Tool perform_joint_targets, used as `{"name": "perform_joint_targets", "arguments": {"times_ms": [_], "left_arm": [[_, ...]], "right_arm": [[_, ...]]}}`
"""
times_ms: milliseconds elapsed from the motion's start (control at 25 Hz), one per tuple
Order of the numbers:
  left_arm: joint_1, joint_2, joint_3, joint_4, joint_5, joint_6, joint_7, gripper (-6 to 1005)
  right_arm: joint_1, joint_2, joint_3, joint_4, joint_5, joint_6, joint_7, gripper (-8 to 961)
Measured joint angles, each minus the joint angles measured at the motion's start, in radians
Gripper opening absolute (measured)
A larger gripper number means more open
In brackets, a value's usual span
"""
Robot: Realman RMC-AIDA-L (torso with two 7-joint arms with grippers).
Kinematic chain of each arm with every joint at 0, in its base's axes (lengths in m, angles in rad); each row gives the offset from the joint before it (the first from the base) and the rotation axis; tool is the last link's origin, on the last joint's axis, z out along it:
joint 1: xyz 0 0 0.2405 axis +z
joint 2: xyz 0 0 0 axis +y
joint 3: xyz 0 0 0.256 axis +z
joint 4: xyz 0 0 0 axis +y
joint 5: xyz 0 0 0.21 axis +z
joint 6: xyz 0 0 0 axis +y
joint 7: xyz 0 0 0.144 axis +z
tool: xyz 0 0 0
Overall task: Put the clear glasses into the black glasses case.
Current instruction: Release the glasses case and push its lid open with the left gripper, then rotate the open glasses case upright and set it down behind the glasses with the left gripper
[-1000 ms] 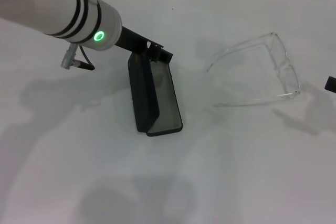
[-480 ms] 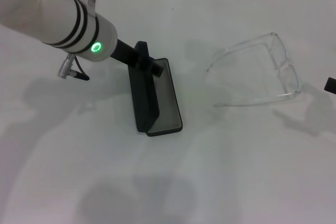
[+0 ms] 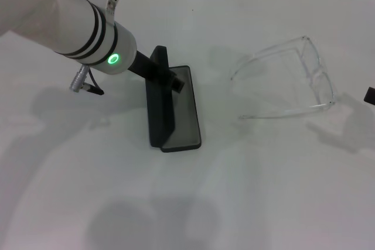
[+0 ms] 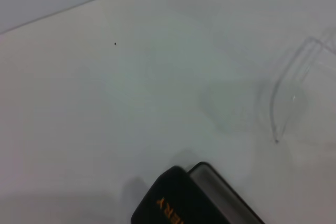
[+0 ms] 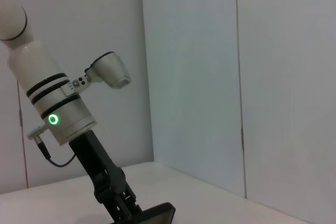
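Observation:
The black glasses case (image 3: 160, 112) lies open at the table's middle, its lid standing nearly upright over the grey-lined base. My left gripper (image 3: 168, 74) is at the lid's far end, with fingers on both sides of it, open. In the left wrist view the lid's orange lettering (image 4: 169, 209) shows, and the base rim beside it. The clear glasses (image 3: 316, 80) lie arms unfolded to the right of the case, apart from it; one arm tip (image 4: 275, 109) appears in the left wrist view. My right gripper (image 3: 370, 94) sits at the right edge, just beyond the glasses.
White table (image 3: 246, 191) with a wall line along its back edge. The left arm (image 5: 58, 114) reaches over the left half of the table. The right wrist view shows that arm and the case's end (image 5: 157, 213) before pale wall panels.
The left gripper has moved along the lid's far end and come down over it. The case shifted slightly. The glasses and the right gripper have not moved.

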Motion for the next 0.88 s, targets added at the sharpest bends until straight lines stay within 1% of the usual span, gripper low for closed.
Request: {"name": "perform_joint_targets", "arguments": {"times_ms": [40, 240, 280, 720, 880], "left_arm": [[0.000, 0.000, 0.000, 0.000, 0.000, 0.003, 0.000, 626], [0.000, 0.002, 0.000, -0.002, 0.003, 0.015, 0.000, 615], [0.000, 0.002, -0.004, -0.002, 0.005, 0.022, -0.001, 514], [0.001, 0.004, -0.002, 0.013, 0.021, 0.053, 0.002, 375], [0.020, 0.005, 0.001, 0.060, 0.022, 0.060, 0.028, 324]], "right_arm": [[-0.003, 0.003, 0.006, 0.001, -0.001, -0.004, -0.006, 835], [-0.005, 0.004, 0.007, 0.001, -0.001, -0.005, -0.007, 833], [-0.005, 0.004, 0.007, 0.001, -0.001, -0.005, -0.007, 832], [-0.005, 0.005, 0.007, 0.001, 0.000, -0.006, -0.007, 827], [-0.005, 0.005, 0.007, 0.001, 0.001, -0.006, -0.007, 825]]}}
